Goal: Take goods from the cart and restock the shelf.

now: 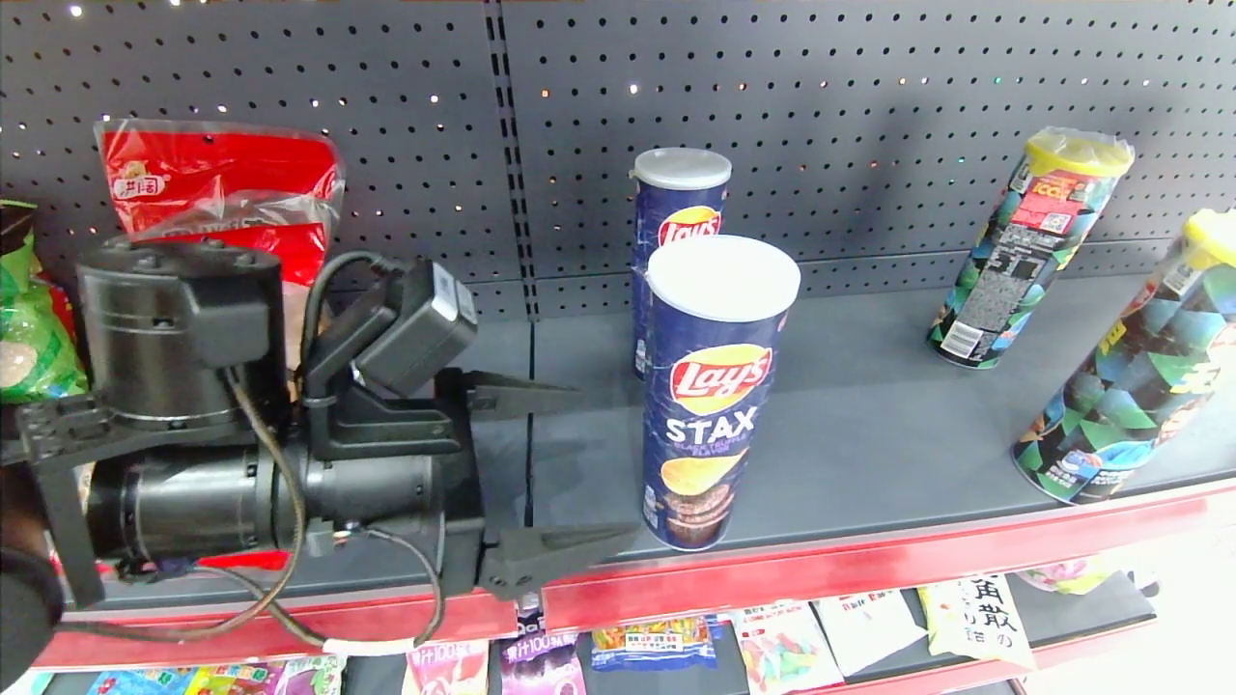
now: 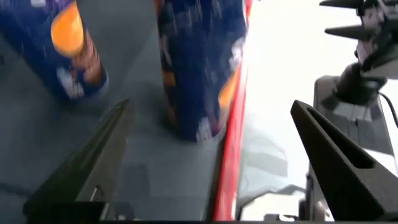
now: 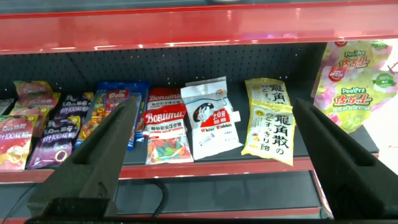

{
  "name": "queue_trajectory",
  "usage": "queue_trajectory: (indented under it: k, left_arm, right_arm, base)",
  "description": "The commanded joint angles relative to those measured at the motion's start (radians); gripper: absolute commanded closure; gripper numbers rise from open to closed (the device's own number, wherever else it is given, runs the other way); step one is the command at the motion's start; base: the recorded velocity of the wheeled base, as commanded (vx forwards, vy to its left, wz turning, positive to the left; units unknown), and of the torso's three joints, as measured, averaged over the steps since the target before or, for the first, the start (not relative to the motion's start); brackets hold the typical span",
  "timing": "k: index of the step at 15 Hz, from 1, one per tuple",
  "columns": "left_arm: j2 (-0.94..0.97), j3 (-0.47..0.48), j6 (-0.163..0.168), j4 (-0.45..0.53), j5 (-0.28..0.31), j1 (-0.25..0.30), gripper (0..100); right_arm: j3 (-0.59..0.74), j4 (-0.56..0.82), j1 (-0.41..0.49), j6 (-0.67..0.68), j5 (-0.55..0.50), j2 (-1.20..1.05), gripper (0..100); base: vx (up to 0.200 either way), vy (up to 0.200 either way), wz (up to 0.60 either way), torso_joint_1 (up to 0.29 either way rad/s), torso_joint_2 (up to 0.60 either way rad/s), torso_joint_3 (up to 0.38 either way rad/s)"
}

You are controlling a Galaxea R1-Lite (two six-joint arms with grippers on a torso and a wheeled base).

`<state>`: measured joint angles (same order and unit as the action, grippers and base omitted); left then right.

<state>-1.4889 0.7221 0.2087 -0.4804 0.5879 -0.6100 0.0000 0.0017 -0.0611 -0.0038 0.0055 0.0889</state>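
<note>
A blue chip can (image 1: 713, 386) with a white lid stands upright near the front edge of the grey shelf (image 1: 888, 425). A second, matching can (image 1: 676, 217) stands just behind it. My left gripper (image 1: 603, 461) is open at shelf level, just left of the front can, with its fingertips short of the can and nothing between them. In the left wrist view the front can (image 2: 200, 68) sits ahead between the spread fingers of the left gripper (image 2: 211, 104), and the rear can (image 2: 68, 53) is off to one side. My right gripper (image 3: 216, 102) is open and empty, facing a lower shelf.
Two patterned cans with yellow lids (image 1: 1033, 241) (image 1: 1139, 386) lean at the shelf's right. A red bag (image 1: 222, 193) and a green bag (image 1: 29, 319) sit at the left. The shelf has a red front lip (image 1: 869, 565). Snack bags (image 3: 208, 121) line the lower shelf.
</note>
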Motion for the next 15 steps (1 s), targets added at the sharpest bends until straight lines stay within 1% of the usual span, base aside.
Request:
queue_trajectory:
  k: [1,2,3,4,5,6,8,9,10,11,13,15]
  left_arm:
    - [0.104,-0.098,0.001,0.002,-0.003,0.064,0]
    - [0.127,-0.132,0.003,0.002,-0.019,0.092,0]
    - [0.148,-0.159,0.000,0.008,-0.082,0.104,0]
    - [0.150,-0.176,-0.023,0.020,-0.145,0.105,0]
    - [0.148,-0.181,-0.052,0.040,-0.178,0.104,0]
    - [0.139,-0.176,-0.055,0.059,-0.194,0.102,0]
    - [0.095,-0.167,-0.055,0.079,-0.197,0.061,0]
    - [0.095,-0.167,-0.055,0.079,-0.197,0.061,0]
    - [0.030,-0.132,-0.048,0.077,-0.198,0.029,0]
    - [0.013,-0.119,-0.048,0.077,-0.200,0.027,0]
    - [-0.067,-0.056,-0.046,0.079,-0.234,0.013,0]
    - [-0.122,-0.020,-0.046,0.077,-0.241,-0.001,0]
  right_arm:
    - [0.000,0.000,0.000,-0.001,0.001,0.002,0]
    - [0.000,0.000,0.000,-0.001,0.001,0.002,0]
    - [0.000,0.000,0.000,-0.001,0.001,0.002,0]
    - [0.000,0.000,0.000,-0.001,0.001,0.002,0]
    - [0.000,0.000,0.000,-0.001,0.001,0.002,0]
    - [0.000,0.000,0.000,-0.001,0.001,0.002,0]
    - [0.000,0.000,0.000,-0.001,0.001,0.002,0]
    - [0.000,0.000,0.000,-0.001,0.001,0.002,0]
    - [0.000,0.000,0.000,-0.001,0.001,0.002,0]
    - [0.000,0.000,0.000,-0.001,0.001,0.002,0]
    - [0.000,0.000,0.000,-0.001,0.001,0.002,0]
    - [0.000,0.000,0.001,-0.001,0.001,0.002,0]
  base:
    - [0.000,0.000,0.00,0.000,0.00,0.000]
    - [0.000,0.000,0.00,0.000,0.00,0.000]
    - [0.000,0.000,0.00,0.000,0.00,0.000]
    - [0.000,0.000,0.00,0.000,0.00,0.000]
    - [0.000,0.000,0.00,0.000,0.00,0.000]
    - [0.000,0.000,0.00,0.000,0.00,0.000]
    - [0.000,0.000,0.00,0.000,0.00,0.000]
    - [0.000,0.000,0.00,0.000,0.00,0.000]
    - [0.000,0.000,0.00,0.000,0.00,0.000]
    - [0.000,0.000,0.00,0.000,0.00,0.000]
    - [0.000,0.000,0.00,0.000,0.00,0.000]
    - [0.000,0.000,0.00,0.000,0.00,0.000]
